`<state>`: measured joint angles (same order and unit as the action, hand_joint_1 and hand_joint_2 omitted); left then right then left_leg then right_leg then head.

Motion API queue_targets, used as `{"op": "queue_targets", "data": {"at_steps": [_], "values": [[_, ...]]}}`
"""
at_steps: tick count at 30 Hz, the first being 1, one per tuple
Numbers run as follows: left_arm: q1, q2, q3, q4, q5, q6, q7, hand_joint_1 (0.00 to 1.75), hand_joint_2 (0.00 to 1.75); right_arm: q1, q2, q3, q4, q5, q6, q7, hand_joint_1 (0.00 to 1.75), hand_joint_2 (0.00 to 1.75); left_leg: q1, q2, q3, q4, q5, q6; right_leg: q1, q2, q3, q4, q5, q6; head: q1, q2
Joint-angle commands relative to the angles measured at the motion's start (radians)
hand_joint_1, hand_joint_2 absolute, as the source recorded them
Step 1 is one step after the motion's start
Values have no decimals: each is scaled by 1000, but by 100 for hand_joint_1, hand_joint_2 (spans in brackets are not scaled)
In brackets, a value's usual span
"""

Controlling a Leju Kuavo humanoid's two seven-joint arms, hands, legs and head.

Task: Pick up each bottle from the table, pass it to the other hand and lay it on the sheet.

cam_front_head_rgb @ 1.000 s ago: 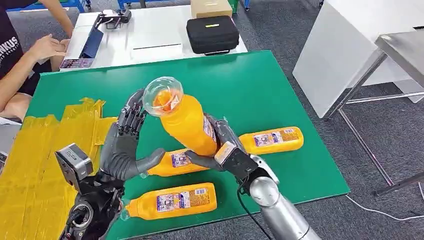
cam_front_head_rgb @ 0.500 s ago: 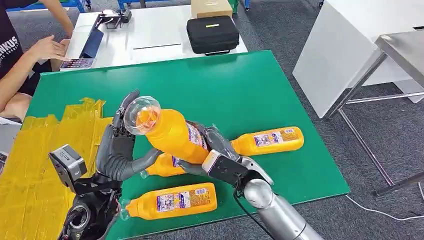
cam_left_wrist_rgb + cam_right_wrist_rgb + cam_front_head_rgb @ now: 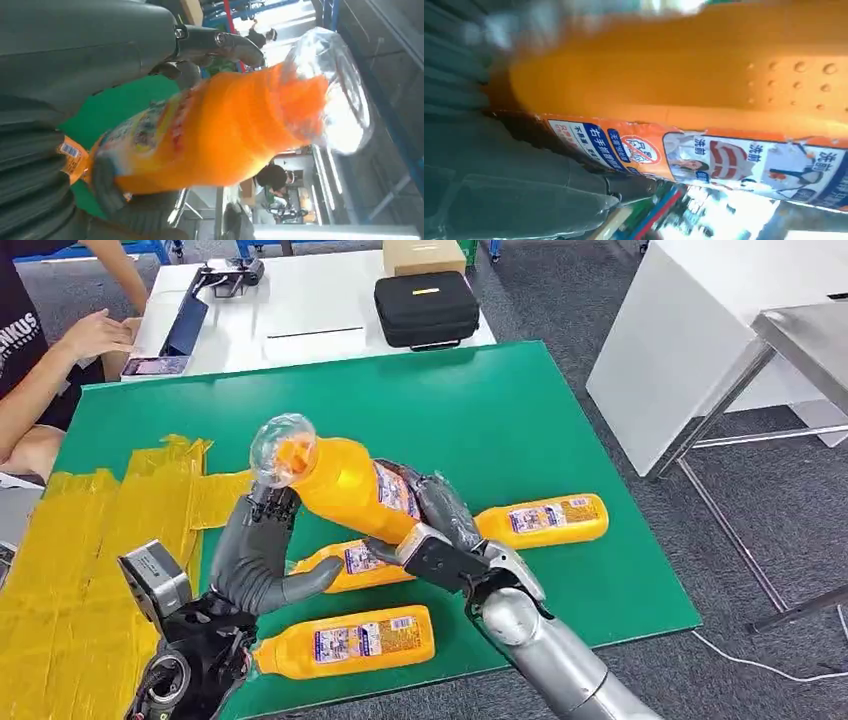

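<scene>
Right hand [image 3: 437, 530] grips the held bottle [image 3: 345, 485] by its base, cap tilted leftward for transfer; left hand [image 3: 255, 550], fingers apart, cups beneath without gripping.

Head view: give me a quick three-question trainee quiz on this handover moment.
1. True or false: the right hand grips the lifted bottle.
2. How many bottles lie on the green mat? A) two B) three C) five
3. Fill in: the yellow sheet lies on the robot's ____ side.

Key: 1 true. 2 B: one far right, one at the near edge, one partly under the hands. 3 left; the left hand reaches up by the bottle's clear cap.
</scene>
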<state>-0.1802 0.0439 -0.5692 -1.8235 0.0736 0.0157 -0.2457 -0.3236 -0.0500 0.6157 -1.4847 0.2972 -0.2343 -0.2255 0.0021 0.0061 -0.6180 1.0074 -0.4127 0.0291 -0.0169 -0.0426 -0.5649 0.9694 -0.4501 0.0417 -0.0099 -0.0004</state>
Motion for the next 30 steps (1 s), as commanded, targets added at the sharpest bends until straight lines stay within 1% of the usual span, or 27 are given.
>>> {"op": "queue_targets", "data": {"at_steps": [1,2,3,5,6,9,10,11,12,13,14,15,16,17,18,19,20,21,23,26,27,28,29,30], "values": [[-59,27,-55,34,-3,-13,24,0,175,-65,31,-76,83,-9,-100,-1,175,175,0,1,2,0,-1,-1,0,4,2,-1,0,-1,0,0],[-61,25,-57,37,-3,-14,24,0,175,-68,32,-68,89,5,-107,-3,175,175,0,1,4,-1,-2,-2,0,5,4,-1,-1,-2,0,0],[-62,24,-57,41,-3,-14,24,0,175,-67,36,-63,91,10,-111,-2,175,175,0,1,3,-1,-1,-1,0,3,3,-1,-1,-1,0,0],[-63,23,-58,43,-3,-13,24,0,175,-67,39,-57,93,15,-113,-2,175,175,0,1,7,-1,-2,-2,0,5,7,-1,-2,-3,0,0],[-63,23,-58,43,-3,-13,24,0,175,-67,39,-57,93,15,-113,-2,175,175,0,1,2,-1,-1,-1,0,3,2,-1,-1,-1,0,0],[-70,19,-59,56,-3,-13,24,0,175,-85,53,8,121,53,-96,3,175,175,0,1,5,-1,-1,-2,0,4,5,-1,-1,-2,0,0],[-70,18,-60,57,-3,-13,24,0,175,-85,57,12,124,57,-99,6,175,175,0,2,3,-1,-1,-1,0,4,2,-1,0,-1,0,0],[-75,14,-61,64,0,-16,23,0,175,-95,57,51,141,84,-86,7,175,175,0,2,5,-1,-1,-2,0,6,4,-1,-1,-2,0,0],[-77,10,-61,67,1,-16,23,0,175,-98,62,74,152,107,-90,9,175,175,0,2,2,-1,-1,-1,0,4,2,-1,0,-1,0,0],[-79,9,-61,70,3,-17,23,0,175,-102,63,92,158,122,-88,7,175,175,1,3,5,-1,-2,-2,0,6,4,-1,-1,-2,0,0],[-80,6,-61,72,5,-18,22,0,175,-104,66,111,167,142,-94,7,175,175,0,2,3,-1,-1,-1,0,5,2,-1,0,-1,0,0],[-82,6,-62,74,5,-18,22,0,175,-105,68,117,171,146,-96,8,175,175,0,2,5,-1,-1,-2,0,5,4,-1,-1,-2,0,0],[-82,6,-62,74,5,-18,22,0,175,-105,68,117,171,146,-96,8,175,175,1,2,3,-1,-1,-1,0,4,2,-1,0,-1,0,0],[-82,6,-62,74,5,-18,22,0,175,-105,68,117,171,146,-96,8,175,175,0,1,5,-1,-1,-2,0,5,5,-1,-1,-2,0,0],[-82,6,-62,74,5,-18,22,0,175,-105,68,117,171,146,-96,8,175,175,1,1,3,-1,-1,-1,0,4,2,-1,0,-1,0,0],[-82,6,-62,74,5,-18,22,0,175,-105,68,117,171,146,-96,8,175,175,1,2,6,-1,-2,-2,0,5,6,-2,-1,-2,0,0],[-82,6,-62,74,5,-18,22,0,175,-105,68,117,171,146,-96,8,175,175,0,1,3,-1,-1,-1,0,3,3,-1,-1,-1,0,0],[-82,6,-62,74,5,-18,22,0,175,-105,68,117,171,146,-96,8,175,175,1,1,6,-1,-2,-2,0,5,5,-1,-2,-2,0,0],[-81,6,-62,74,5,-18,22,0,175,-106,65,115,171,145,-95,8,175,175,0,1,3,-1,-1,-1,0,3,2,-1,-1,-1,0,0],[-85,4,-65,77,10,-18,21,0,175,-111,70,153,177,160,-79,3,175,175,0,1,5,-1,-2,-2,0,5,5,-1,-1,-2,0,0],[-86,4,-65,79,15,-14,20,0,175,-114,74,178,185,175,-74,1,175,175,0,1,3,-1,-1,-1,0,4,3,-1,-1,-2,0,0],[-86,5,-66,81,19,-10,19,0,175,-115,78,195,190,183,-71,0,175,175,1,2,5,-1,-2,-2,0,5,5,-1,-2,-3,0,0],[-86,6,-65,84,21,-7,19,0,175,-114,80,208,194,194,-71,-1,175,175,0,2,3,-1,-1,-1,0,4,2,-1,0,-2,0,0],[-85,7,-64,87,24,-3,18,0,175,-114,81,224,198,213,-72,-4,175,175,1,2,6,-1,-2,-2,0,6,5,-1,-1,-3,0,0]]}}
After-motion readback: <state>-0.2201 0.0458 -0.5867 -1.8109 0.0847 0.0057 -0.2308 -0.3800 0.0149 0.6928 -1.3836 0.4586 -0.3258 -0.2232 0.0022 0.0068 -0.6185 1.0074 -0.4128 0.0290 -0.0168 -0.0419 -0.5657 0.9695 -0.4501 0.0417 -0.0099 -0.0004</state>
